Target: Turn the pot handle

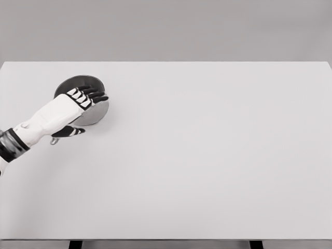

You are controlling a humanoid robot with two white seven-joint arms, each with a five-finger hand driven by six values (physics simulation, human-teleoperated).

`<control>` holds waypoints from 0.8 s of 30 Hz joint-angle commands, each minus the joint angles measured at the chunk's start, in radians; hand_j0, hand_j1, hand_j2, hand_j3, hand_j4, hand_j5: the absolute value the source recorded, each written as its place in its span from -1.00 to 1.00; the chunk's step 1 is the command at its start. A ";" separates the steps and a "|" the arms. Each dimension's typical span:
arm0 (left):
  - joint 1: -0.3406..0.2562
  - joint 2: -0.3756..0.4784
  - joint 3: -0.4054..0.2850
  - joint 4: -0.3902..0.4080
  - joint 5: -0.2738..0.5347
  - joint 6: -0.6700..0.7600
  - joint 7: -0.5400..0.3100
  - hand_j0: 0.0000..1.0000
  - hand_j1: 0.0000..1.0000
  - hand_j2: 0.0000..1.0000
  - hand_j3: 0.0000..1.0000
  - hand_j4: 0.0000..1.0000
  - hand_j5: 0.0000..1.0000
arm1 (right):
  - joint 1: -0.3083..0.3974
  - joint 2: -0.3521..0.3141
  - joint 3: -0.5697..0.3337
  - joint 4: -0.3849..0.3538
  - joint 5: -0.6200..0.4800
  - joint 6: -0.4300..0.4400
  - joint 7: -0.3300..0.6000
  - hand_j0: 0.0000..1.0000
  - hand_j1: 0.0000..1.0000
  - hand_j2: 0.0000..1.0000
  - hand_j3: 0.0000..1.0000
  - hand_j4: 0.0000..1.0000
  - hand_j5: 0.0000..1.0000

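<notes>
A round grey metal pot point(96, 110) sits on the white table point(207, 155) at the far left. Its handle points toward the front left; only the looped tip of the handle point(54, 140) shows below my wrist. My left hand point(83, 104) reaches in from the lower left and lies over the pot's rim and handle root, fingers point(92, 93) extended across the opening and thumb point(70, 132) under the hand near the handle. Whether the hand actually grips the handle is hidden by the palm. The right arm is out of view.
The table's near edge runs along the bottom with two dark legs point(75, 244) below it. A plain grey wall stands behind the table.
</notes>
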 commanded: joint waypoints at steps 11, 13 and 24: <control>0.008 0.005 0.048 0.026 -0.028 0.000 0.002 1.00 1.00 1.00 1.00 1.00 1.00 | 0.000 0.000 0.000 0.000 0.000 0.000 0.000 1.00 1.00 1.00 1.00 1.00 1.00; 0.020 0.005 0.070 0.032 -0.031 0.000 0.002 1.00 1.00 1.00 1.00 1.00 1.00 | 0.000 0.000 0.000 0.000 0.000 0.000 0.000 1.00 1.00 1.00 1.00 1.00 1.00; 0.043 0.015 0.139 0.067 -0.032 0.000 0.002 1.00 1.00 1.00 1.00 1.00 1.00 | 0.000 0.000 0.000 0.000 0.000 0.000 0.000 1.00 1.00 1.00 1.00 1.00 1.00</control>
